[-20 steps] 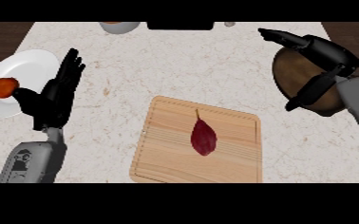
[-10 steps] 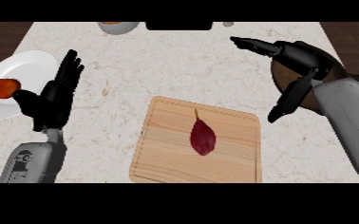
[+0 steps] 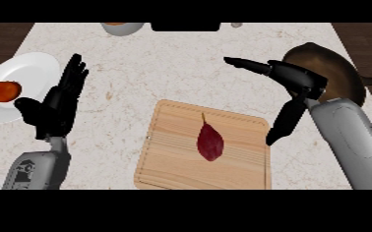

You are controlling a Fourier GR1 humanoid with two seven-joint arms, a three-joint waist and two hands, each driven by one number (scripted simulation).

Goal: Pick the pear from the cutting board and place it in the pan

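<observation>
My right robot hand has swung off the pan toward the cutting board, fingers spread wide, holding nothing. The dark red pear lies untouched mid-board, so grasping comes next. My left robot hand rests open at left.

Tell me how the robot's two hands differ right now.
The left hand rests by the white plate, fingers straight, together, pointing up the view; the right hand is spread wide between the pan and the cutting board. The left hand is farther from the pear than the right hand. Both are black, open and hold nothing.
</observation>
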